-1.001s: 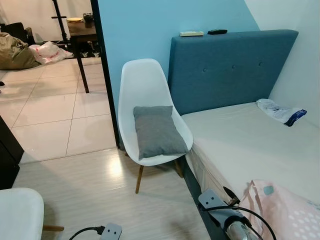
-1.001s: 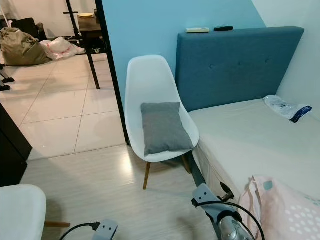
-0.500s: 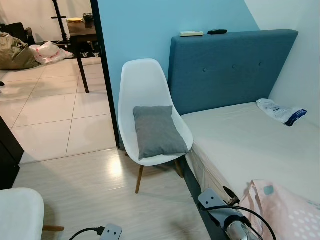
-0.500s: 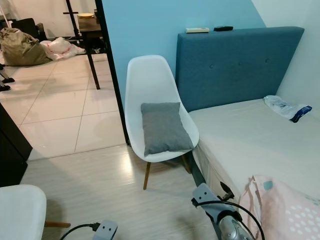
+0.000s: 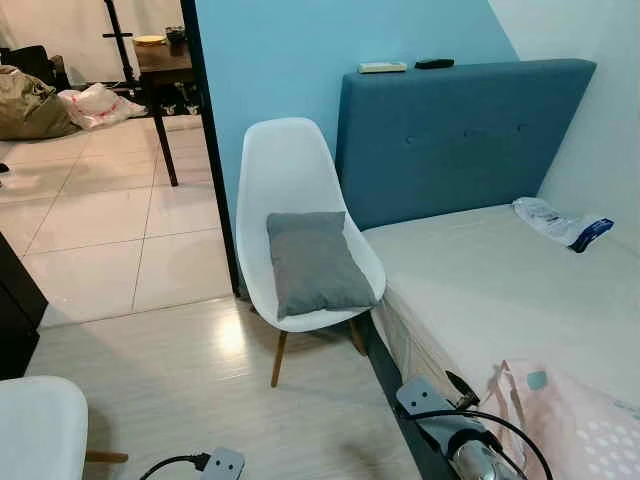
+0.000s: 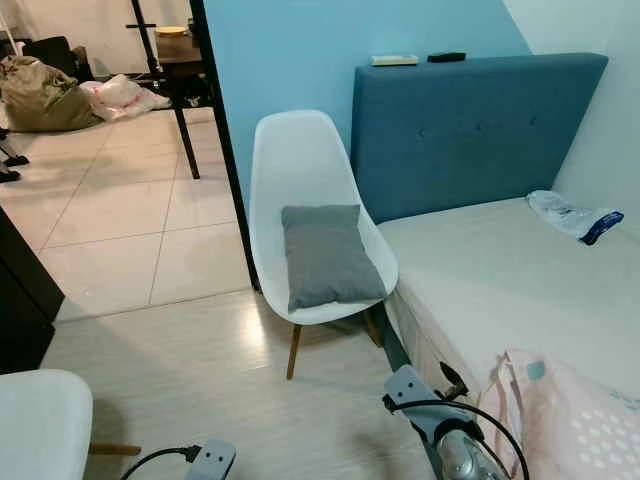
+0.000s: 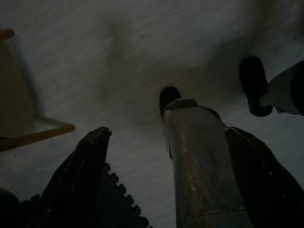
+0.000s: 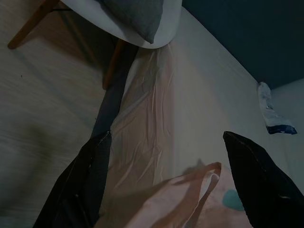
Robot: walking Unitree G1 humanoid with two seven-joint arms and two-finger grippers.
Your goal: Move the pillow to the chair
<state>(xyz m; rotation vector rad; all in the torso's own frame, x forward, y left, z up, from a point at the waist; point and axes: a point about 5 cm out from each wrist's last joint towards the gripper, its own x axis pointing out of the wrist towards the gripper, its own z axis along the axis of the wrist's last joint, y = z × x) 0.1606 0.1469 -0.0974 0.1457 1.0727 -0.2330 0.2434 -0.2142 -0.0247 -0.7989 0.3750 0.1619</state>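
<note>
The gray pillow (image 5: 314, 262) lies on the seat of the white chair (image 5: 290, 170), leaning on its back. Right gripper (image 8: 175, 180) and left gripper (image 7: 175, 156) hang wide open, holding nothing.

My eye views are bright and sharp, with glare on the floor (image 5: 225, 335); my wrist views are dim and soft.

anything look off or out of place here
Nothing looks damaged or spilled. The grey pillow sits on the white chair seat, leaning on the backrest, slightly askew. A crumpled plastic bag lies on the bare mattress, and a pink pillow rests at its near edge.
</note>
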